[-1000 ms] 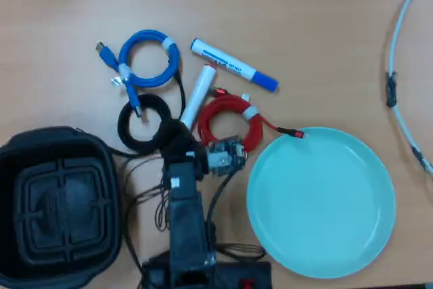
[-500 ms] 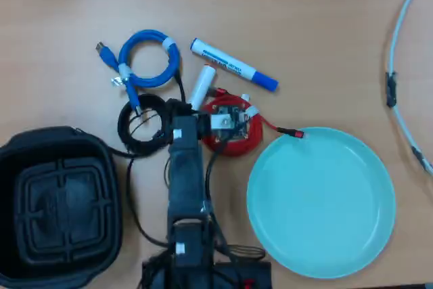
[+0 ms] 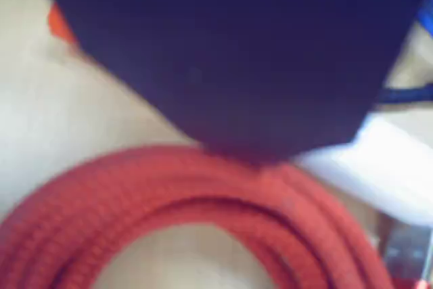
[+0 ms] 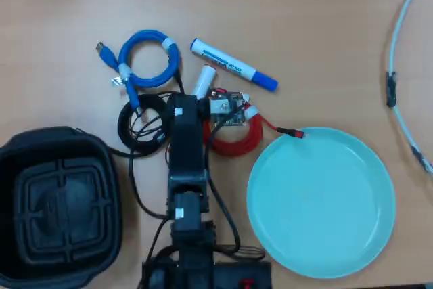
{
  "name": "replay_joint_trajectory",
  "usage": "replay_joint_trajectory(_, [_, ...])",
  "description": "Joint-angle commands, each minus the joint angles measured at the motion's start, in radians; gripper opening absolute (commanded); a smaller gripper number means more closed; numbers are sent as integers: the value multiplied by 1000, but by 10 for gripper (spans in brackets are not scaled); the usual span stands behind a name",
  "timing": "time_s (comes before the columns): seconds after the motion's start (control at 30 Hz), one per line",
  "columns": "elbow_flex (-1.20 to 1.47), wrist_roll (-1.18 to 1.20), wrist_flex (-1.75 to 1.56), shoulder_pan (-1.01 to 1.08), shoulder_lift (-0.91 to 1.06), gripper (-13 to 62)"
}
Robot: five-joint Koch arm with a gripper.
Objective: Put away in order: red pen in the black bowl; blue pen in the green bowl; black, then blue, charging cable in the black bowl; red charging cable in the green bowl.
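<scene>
Hand (image 4: 203, 99) over red pen (image 4: 201, 82), grip unreadable.
Red charging cable (image 4: 237, 137) and black cable (image 4: 139, 126) flank it; blue pen (image 4: 233, 65) lies beyond.

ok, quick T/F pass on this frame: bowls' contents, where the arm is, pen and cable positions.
1. The black bowl is empty. True.
2. The blue pen lies in the green bowl. False: it lies on the table above the bowl in the overhead view; the bowl holds nothing.
3. The arm reaches over the red pen, covering most of it. True: only its white end shows.
4. The red charging cable sits in the black bowl. False: it is on the table, one plug touching or nearly touching the green bowl's rim.
5. The blue charging cable lies above the black charging cable in the overhead view. True.
6. The gripper is clearly shut on the red pen. False: its jaws are hidden.
</scene>
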Motion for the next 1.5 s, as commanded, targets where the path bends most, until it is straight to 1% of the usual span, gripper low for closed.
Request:
replay_joint_trajectory(0.0, [-71,-3,9,2,2,317])
replay_joint_trajectory(0.23, [-60,55,20,-3,-18,317])
replay_joint_trajectory(0.43, [-75,69,14,-2,-150,317])
replay_joint_trajectory(0.77, [-104,74,17,-9,-193,305])
replay_joint_trajectory(0.8, [-104,87,20,-11,-198,294])
replay_joint_trajectory(0.83, [-104,115,21,-12,-198,269])
replay_joint_trajectory(0.87, [-104,150,21,-14,-199,228])
replay_joint_trajectory(0.9, [-104,186,20,-18,-207,170])
replay_joint_trajectory(0.93, [-107,212,15,-32,-221,92])
replay_joint_trajectory(1.0, [-114,249,15,-72,-245,-86])
replay_joint_trajectory(1.03, [-114,267,15,-80,-249,-105])
replay_joint_trajectory(1.07, [-112,290,17,-78,-249,-65])
replay_joint_trajectory(1.1, [-112,318,20,-74,-249,-41])
replay_joint_trajectory(1.2, [-110,390,26,-69,-241,-79])
replay_joint_trajectory(1.37, [-114,422,69,-75,-218,-82])
replay_joint_trajectory(1.47, [-135,430,129,-80,-138,-83])
